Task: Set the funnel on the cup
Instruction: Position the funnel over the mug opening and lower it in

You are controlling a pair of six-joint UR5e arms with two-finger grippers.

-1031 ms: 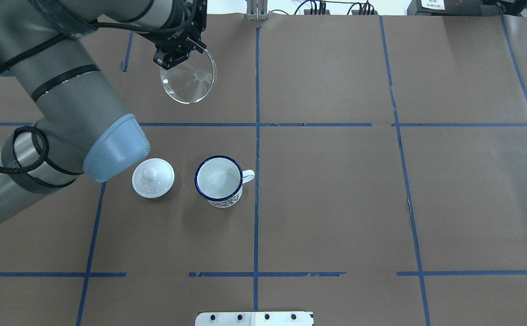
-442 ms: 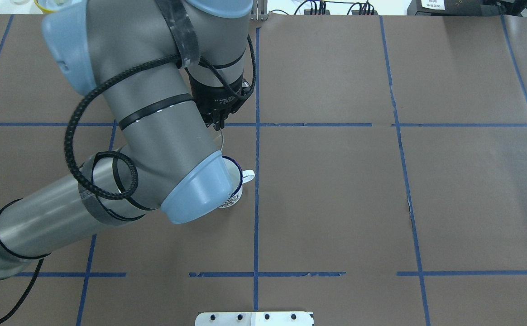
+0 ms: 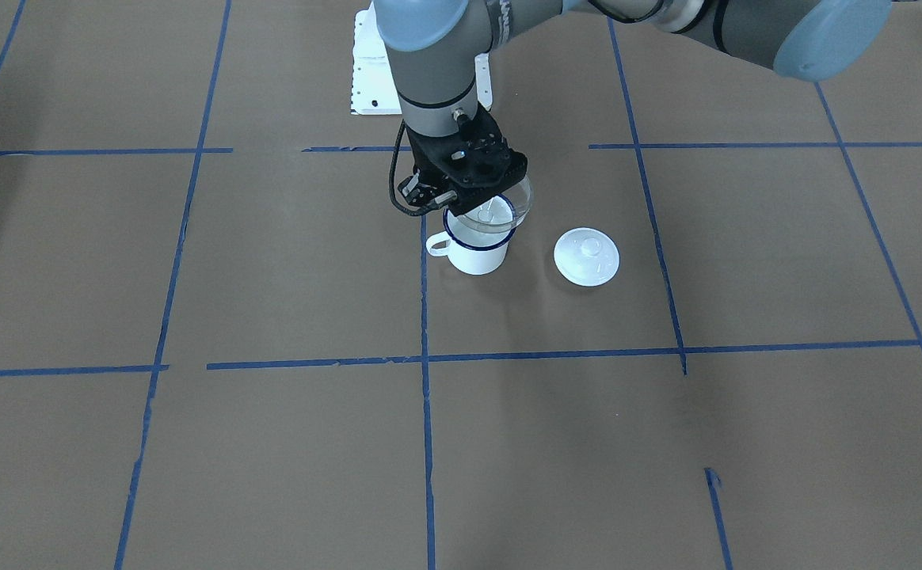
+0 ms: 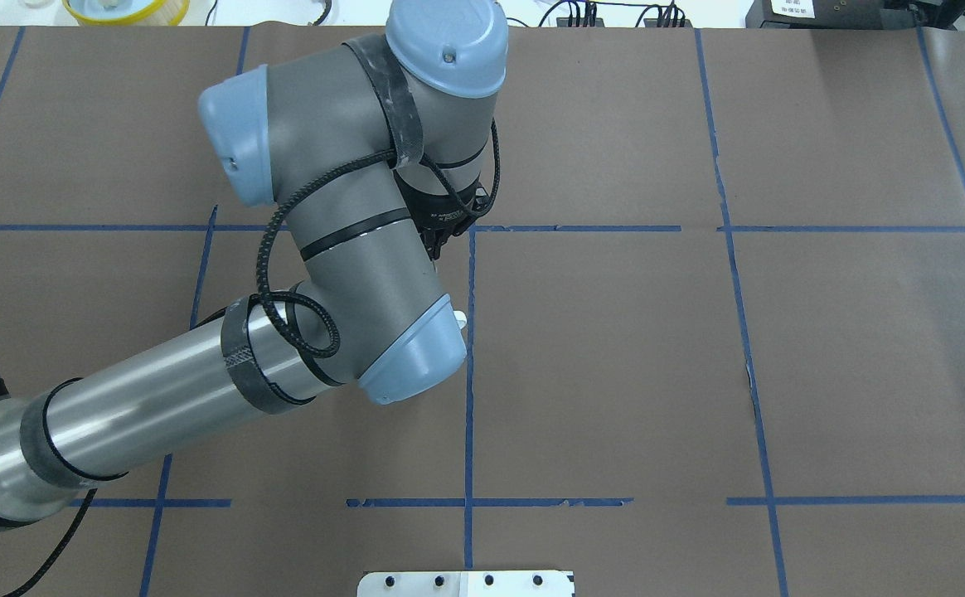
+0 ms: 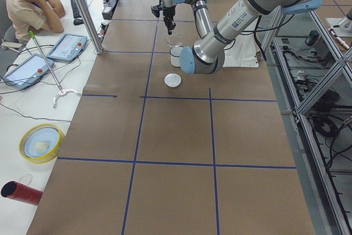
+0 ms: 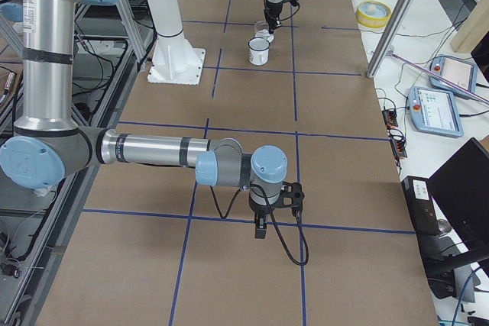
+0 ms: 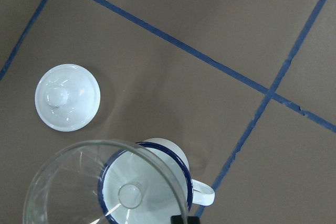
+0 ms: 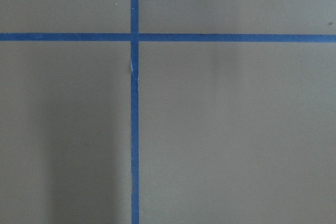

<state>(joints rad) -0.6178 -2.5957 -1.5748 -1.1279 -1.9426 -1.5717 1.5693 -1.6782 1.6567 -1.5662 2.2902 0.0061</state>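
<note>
One step left: our left gripper, clamped on the funnel, holds it over the cup. The spout seems off-centre, so we centre, lower, release.

Brown paper covering my bench, blue tape grid, white side table across from me, two tablets

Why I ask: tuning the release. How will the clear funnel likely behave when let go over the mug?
Probably light and stiff: the funnel looks thin, clear and rigid, held by its rim alone. Its mouth looks about as wide as the cup, so it may perch shallowly and tip if nudged. The smooth wall likely slips.
</note>
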